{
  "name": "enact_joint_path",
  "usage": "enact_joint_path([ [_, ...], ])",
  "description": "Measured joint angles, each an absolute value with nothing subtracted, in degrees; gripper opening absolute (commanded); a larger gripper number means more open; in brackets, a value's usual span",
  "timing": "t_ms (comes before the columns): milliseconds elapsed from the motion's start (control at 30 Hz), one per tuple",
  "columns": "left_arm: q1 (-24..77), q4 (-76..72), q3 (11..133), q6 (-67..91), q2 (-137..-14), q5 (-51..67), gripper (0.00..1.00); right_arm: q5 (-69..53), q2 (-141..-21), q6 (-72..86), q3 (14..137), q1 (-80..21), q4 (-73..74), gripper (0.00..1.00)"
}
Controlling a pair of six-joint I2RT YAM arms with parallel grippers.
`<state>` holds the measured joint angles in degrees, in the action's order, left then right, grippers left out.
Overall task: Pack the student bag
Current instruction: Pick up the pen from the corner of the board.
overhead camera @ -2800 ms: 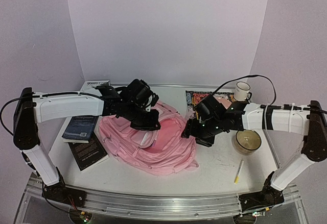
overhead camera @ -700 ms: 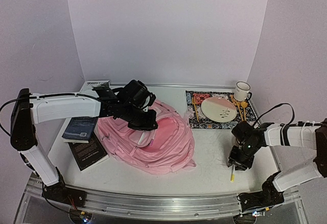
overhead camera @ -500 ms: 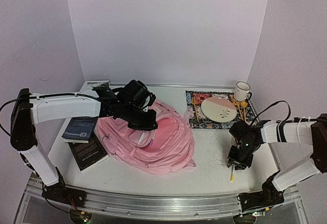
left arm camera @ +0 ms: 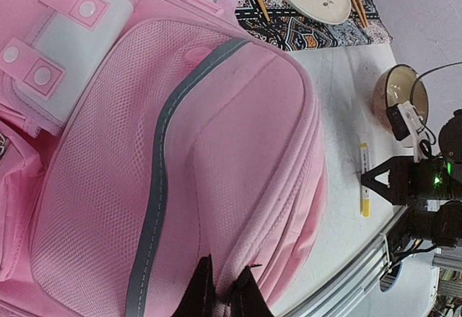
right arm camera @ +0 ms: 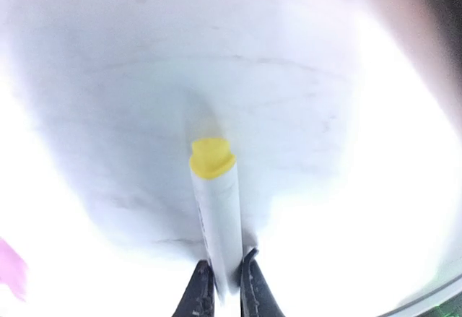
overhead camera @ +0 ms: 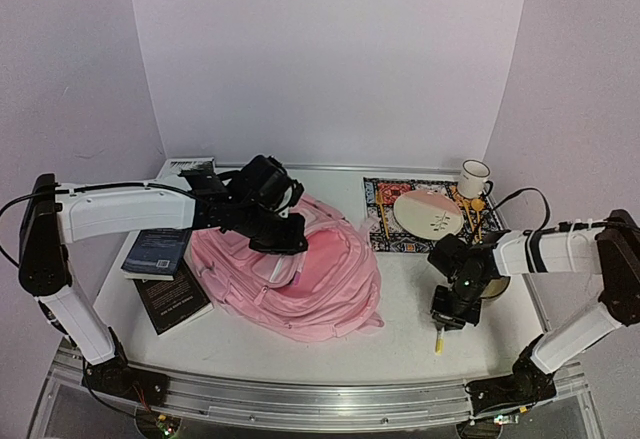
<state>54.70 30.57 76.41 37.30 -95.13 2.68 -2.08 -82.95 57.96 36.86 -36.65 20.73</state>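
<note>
While left hand pinches student bag, right hand clamps yellow-capped marker. Likely next: lift it toward the bag.

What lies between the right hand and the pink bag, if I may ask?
Only bare table separates the right hand from the bag, in the top view.

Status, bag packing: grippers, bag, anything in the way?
Left gripper shut on student bag fabric. Right gripper shut on yellow-capped marker. Nothing between marker and bag.
</note>
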Motion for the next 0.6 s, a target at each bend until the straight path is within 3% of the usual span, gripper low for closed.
enact_joint_path([
  [100, 54.7, 30.6, 76.4, 37.3, -94.9, 2.5, 0.00, -2.0, -82.4, 58.3, 37.6, -37.0, 20.6, 0.00],
  [600, 54.7, 30.6, 76.4, 37.3, -94.8, 2.5, 0.00, -1.2, -71.2, 58.3, 40.1, -37.3, 22.3, 0.00],
])
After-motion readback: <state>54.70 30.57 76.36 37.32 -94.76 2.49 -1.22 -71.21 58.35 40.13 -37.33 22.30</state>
